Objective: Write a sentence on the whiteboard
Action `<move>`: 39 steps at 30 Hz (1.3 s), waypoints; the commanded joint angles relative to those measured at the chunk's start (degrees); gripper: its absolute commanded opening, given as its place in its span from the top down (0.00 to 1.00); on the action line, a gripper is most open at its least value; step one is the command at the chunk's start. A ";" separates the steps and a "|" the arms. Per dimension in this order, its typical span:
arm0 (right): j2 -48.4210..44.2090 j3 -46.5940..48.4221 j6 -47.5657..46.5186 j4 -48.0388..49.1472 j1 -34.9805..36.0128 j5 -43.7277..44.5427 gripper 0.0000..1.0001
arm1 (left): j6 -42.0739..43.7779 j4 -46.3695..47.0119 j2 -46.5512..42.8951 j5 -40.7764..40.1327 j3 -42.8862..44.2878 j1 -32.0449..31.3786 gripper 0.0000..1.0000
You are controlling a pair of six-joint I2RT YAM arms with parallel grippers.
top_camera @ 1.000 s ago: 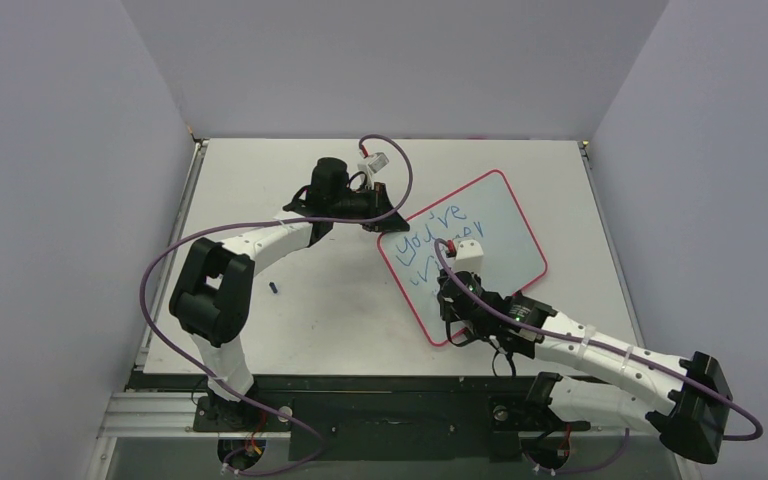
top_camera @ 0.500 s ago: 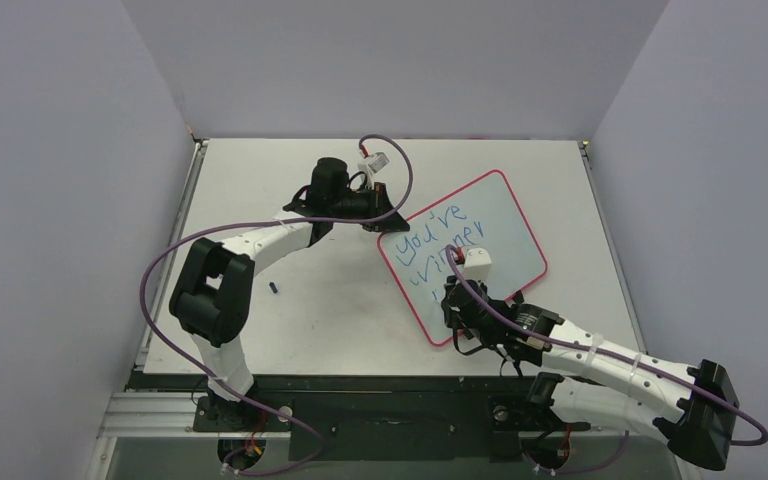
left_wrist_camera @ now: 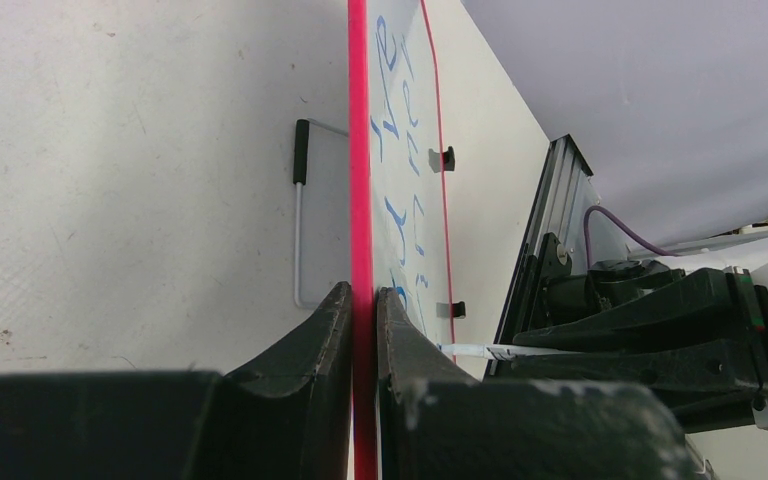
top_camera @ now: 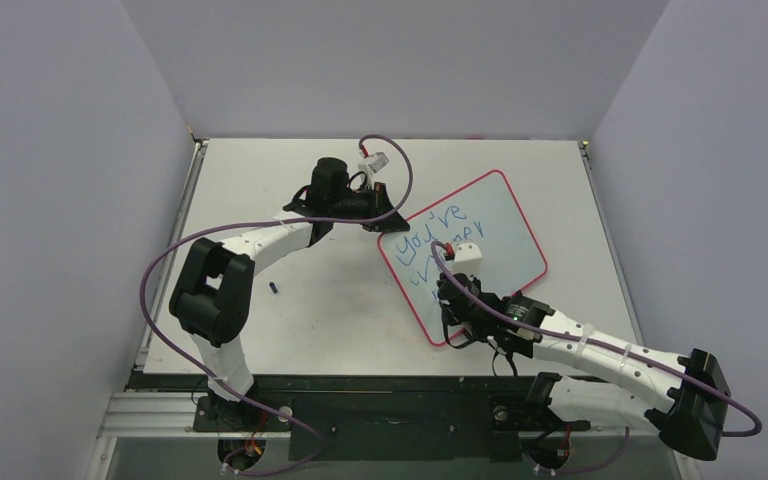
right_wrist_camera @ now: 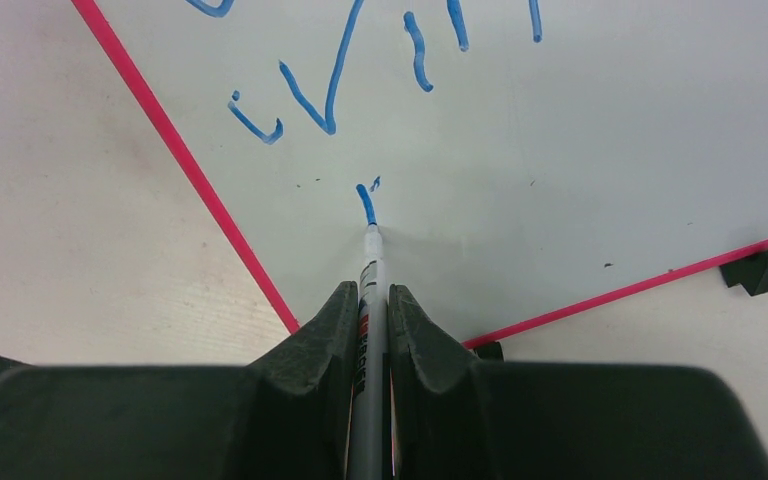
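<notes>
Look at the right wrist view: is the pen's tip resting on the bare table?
No, the pen touches the whiteboard inside its pink-red frame, at the end of a short blue stroke.

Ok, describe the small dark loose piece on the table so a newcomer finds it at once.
Start at the pink-framed whiteboard on the white table. Between it and the black elbow of the left arm lies a tiny dark blue piece, alone and touching nothing.
</notes>
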 commanded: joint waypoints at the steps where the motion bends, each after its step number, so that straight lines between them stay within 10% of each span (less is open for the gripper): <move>1: 2.37 2.66 -2.04 1.36 -0.93 1.82 1.00 | 2.85 2.64 -2.54 3.09 0.50 -2.10 1.00; 39: -0.44 -1.64 -1.44 3.96 -6.11 -0.41 1.00 | 3.20 2.47 -2.45 3.22 0.35 -2.65 1.00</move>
